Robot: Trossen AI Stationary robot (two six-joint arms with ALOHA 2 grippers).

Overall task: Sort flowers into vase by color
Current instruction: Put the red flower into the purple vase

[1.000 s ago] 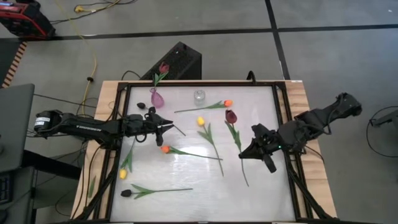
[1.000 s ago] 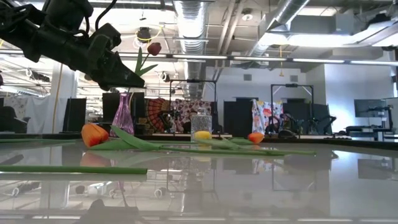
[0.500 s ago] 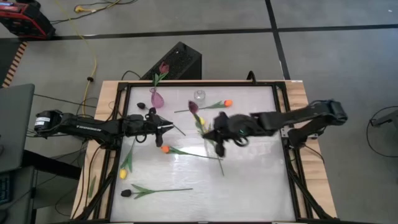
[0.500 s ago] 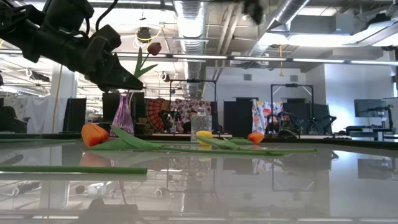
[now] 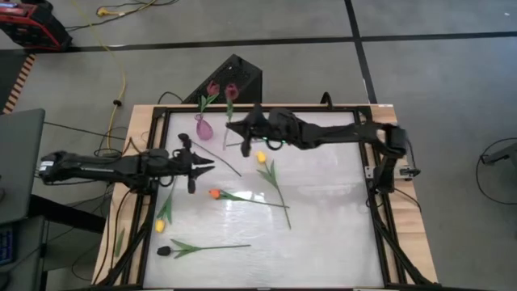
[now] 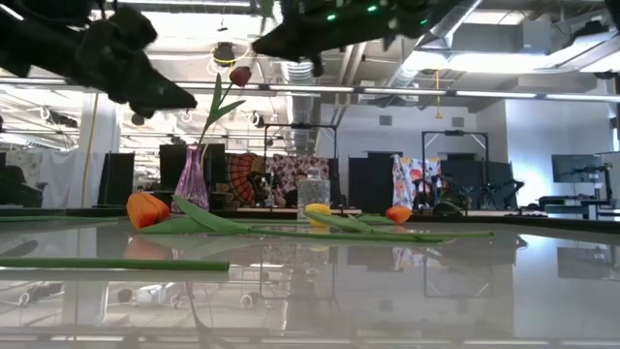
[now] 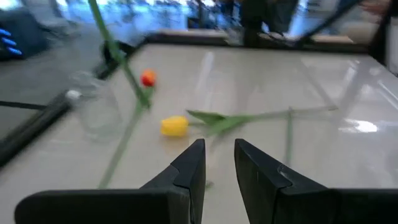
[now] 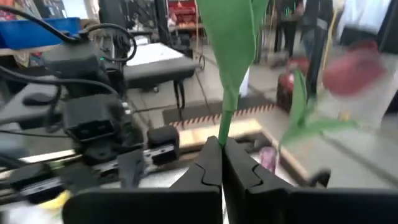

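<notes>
Standing in the purple vase (image 5: 203, 128), one maroon tulip (image 5: 213, 89); right end effector (image 5: 243, 130) clamps another's stem (image 8: 225, 121).

We see the right arm stretched across the table's far edge, its right gripper (image 5: 242, 129) pinched tight on a stem. Our left gripper (image 5: 207, 164) hangs near the table's left side, fingers slightly parted, empty.

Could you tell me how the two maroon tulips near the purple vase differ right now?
One maroon tulip stands with its stem in the purple vase; the other maroon tulip hangs in the air, its stem clamped in the right gripper, not yet in any vase. Both share dark heads and green stems.
</notes>
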